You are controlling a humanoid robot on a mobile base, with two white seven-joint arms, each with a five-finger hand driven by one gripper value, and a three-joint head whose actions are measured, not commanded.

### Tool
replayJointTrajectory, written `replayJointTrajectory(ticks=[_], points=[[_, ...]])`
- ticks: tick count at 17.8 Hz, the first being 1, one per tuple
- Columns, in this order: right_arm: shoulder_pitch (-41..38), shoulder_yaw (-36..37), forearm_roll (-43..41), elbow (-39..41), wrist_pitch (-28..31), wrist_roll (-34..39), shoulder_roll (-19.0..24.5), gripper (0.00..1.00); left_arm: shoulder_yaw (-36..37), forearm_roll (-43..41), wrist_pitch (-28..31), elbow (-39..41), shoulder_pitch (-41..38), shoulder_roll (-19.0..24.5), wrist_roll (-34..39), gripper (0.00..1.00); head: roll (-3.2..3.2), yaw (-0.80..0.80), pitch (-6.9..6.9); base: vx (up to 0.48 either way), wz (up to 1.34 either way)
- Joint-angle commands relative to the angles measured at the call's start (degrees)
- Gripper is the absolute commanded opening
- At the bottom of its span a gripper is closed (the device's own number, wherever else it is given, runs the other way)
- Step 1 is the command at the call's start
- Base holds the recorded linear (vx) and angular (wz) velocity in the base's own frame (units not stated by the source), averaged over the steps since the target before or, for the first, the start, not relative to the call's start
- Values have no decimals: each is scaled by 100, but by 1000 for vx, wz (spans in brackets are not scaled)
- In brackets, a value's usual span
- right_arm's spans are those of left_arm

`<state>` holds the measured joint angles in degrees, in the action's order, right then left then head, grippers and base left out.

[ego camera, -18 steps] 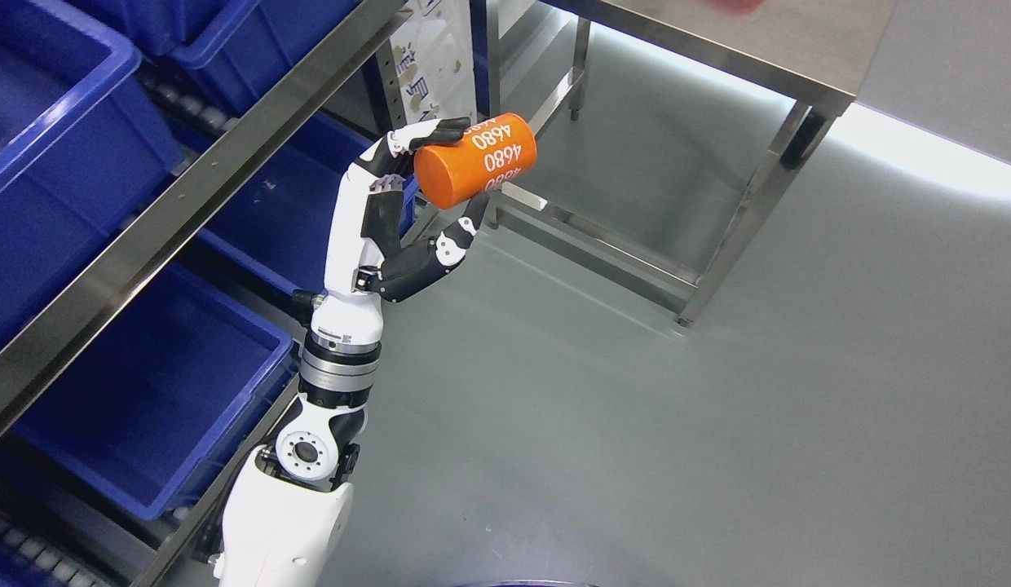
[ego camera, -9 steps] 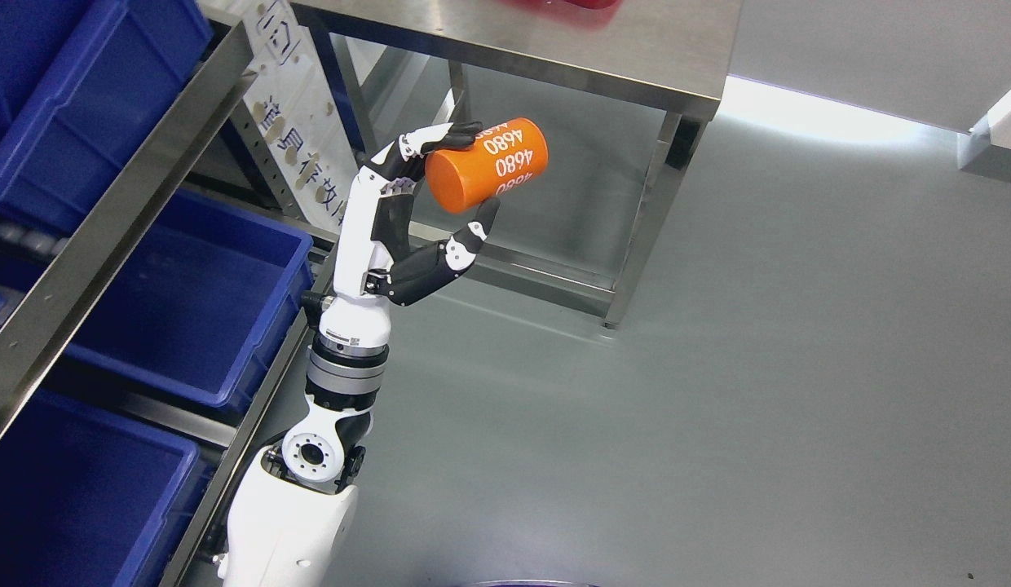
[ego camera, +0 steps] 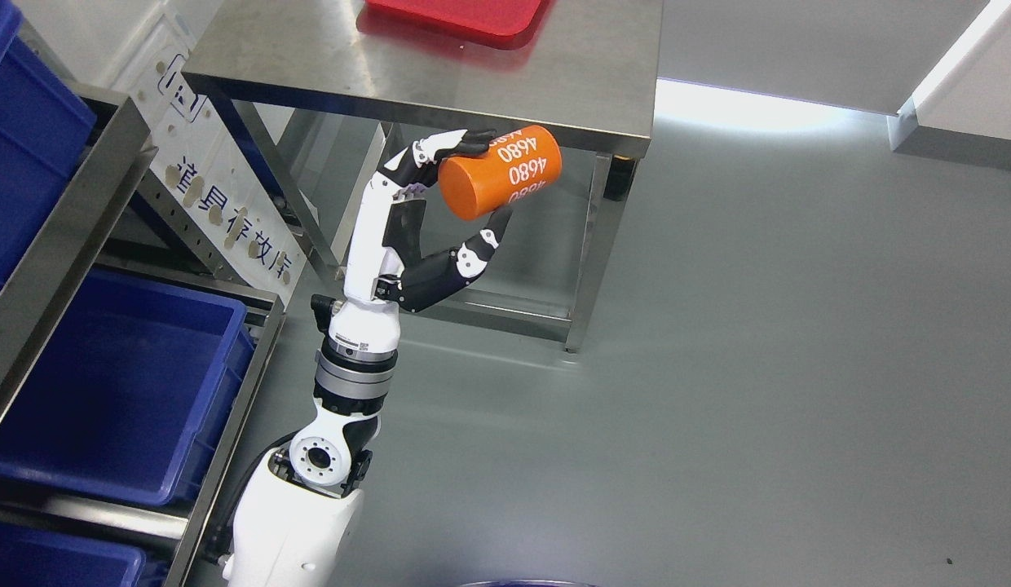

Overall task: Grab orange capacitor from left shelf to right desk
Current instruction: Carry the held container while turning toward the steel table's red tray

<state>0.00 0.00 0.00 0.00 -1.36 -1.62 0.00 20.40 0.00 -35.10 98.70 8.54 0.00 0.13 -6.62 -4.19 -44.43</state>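
Note:
An orange capacitor (ego camera: 500,171), a cylinder printed with white 4680 marks, is held tilted in the air by my left hand (ego camera: 465,191). The fingers wrap over its top and the thumb presses from below. It hangs just in front of the near edge of the steel desk (ego camera: 440,69), above the level of its top. The left shelf (ego camera: 61,220) with its blue bins stands at the picture's left. My right arm does not show.
A red tray (ego camera: 461,15) lies on the desk's far part. A blue bin (ego camera: 106,383) sits on the lower shelf at left. A white sign with characters (ego camera: 228,220) leans beside the shelf. Grey floor (ego camera: 758,367) spreads to the right.
The camera has swung right: shelf and bins slid left, and the desk top with the red tray came into view. My left hand keeps the capacitor, now close to the desk's edge.

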Motion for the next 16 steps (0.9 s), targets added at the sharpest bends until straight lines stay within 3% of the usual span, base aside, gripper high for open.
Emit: replayJointTrajectory(ticks=[1, 16], points=[[-114, 70, 26, 100, -4, -5, -100, 100, 95, 193, -6, 0, -2, 100, 4, 11, 0, 0, 0, 238, -137], [-114, 70, 26, 100, -4, -5, -100, 100, 377, 211, -41, 0, 24, 100, -5, 11, 0, 0, 0, 217, -14]])
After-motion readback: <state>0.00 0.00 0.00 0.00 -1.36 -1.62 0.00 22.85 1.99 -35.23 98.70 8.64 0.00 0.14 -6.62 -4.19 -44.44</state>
